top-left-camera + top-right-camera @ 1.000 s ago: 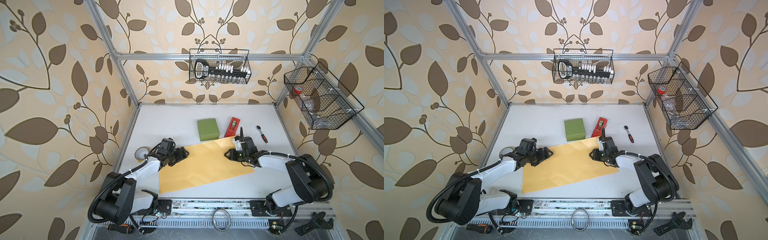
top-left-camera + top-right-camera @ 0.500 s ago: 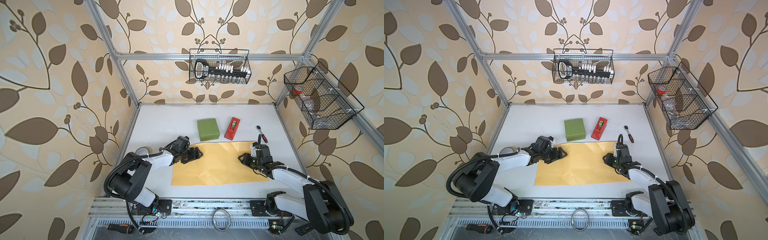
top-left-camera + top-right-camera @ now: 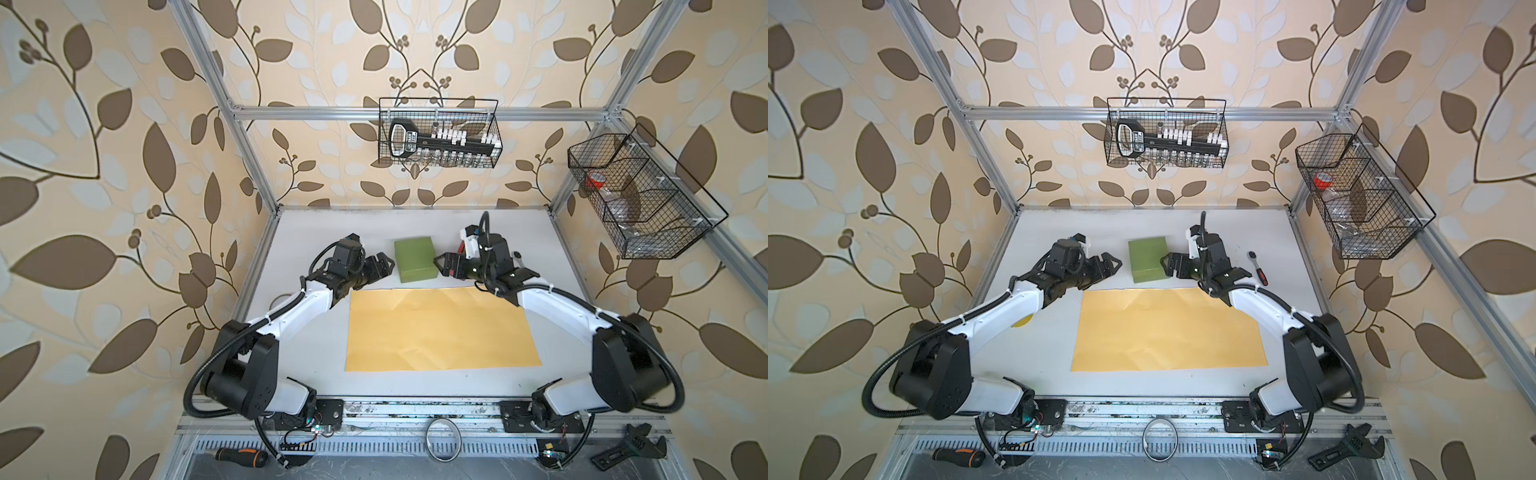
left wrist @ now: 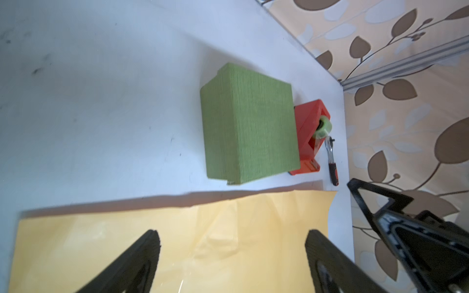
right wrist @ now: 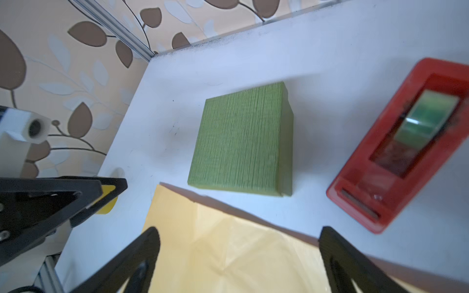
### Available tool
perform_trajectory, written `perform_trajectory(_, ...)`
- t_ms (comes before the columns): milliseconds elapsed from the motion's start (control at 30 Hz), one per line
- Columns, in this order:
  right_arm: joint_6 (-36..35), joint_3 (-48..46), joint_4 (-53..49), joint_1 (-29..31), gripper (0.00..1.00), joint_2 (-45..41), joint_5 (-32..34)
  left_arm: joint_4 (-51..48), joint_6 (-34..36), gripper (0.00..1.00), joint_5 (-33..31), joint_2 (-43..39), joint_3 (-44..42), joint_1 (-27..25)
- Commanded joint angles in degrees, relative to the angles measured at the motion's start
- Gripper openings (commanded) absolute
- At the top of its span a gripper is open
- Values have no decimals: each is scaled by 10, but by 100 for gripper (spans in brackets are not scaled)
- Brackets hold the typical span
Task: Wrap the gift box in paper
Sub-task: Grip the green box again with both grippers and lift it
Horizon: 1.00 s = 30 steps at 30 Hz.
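On the white table (image 3: 374, 224): a flat, squarish green gift box (image 3: 415, 259) with a fine lined cardboard skin and a shallow lid, resting on bare table only. Just on the robot's side of the box, with a thin strip of table between: a big thin sheet of pale yellow-orange paper (image 3: 440, 328), softly creased, lying flat, its long way running side to side along the box's near edge. On the box's left, the black left gripper (image 3: 388, 268), spread wide with nothing in it. On the box's right, the black right gripper (image 3: 437, 266), also spread wide and empty. Both tips pointing in at the box, about equally near. Past the box's right side, a red plastic tape dispenser (image 5: 360, 182) with a clear roll. Probably next: pinch the stiff box by its sides and move it toward the robot, onto the paper. Careful there: thin, light paper, quick to slide or crumple.
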Motion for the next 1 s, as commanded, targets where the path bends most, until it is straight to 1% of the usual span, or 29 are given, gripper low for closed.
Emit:
perform_trajectory(0,-20,79,-42,-4,100,89,3,9,-8,91,28,65,59,9)
perform_trajectory(133,-28,198,-93,-4,99,195,0,-23,-1,90,39,150,143,10)
perform_trajectory(233,-27,259,-133,-5,96,258,-5,-31,-8,89,55,200,181,10)
perform_trajectory(333,-24,278,-137,-5,94,289,-31,-27,-13,87,76,239,202,10)
perform_trajectory(467,-21,292,-137,0,91,317,-72,-14,-20,85,106,273,210,9)
perform_trajectory(600,-9,292,-131,5,90,331,-96,5,-30,82,128,295,216,7)
perform_trajectory(633,13,283,-108,6,87,335,-124,19,-38,78,151,312,220,7)
perform_trajectory(700,26,273,-88,9,85,331,-146,41,-45,74,170,317,219,5)
perform_trajectory(767,42,261,-60,12,82,318,-168,48,-44,68,193,320,229,-1)
perform_trajectory(833,58,252,-35,12,80,303,-186,49,-40,65,204,320,238,-8)
perform_trajectory(967,70,235,-22,19,76,265,-209,41,-31,62,217,307,255,-19)
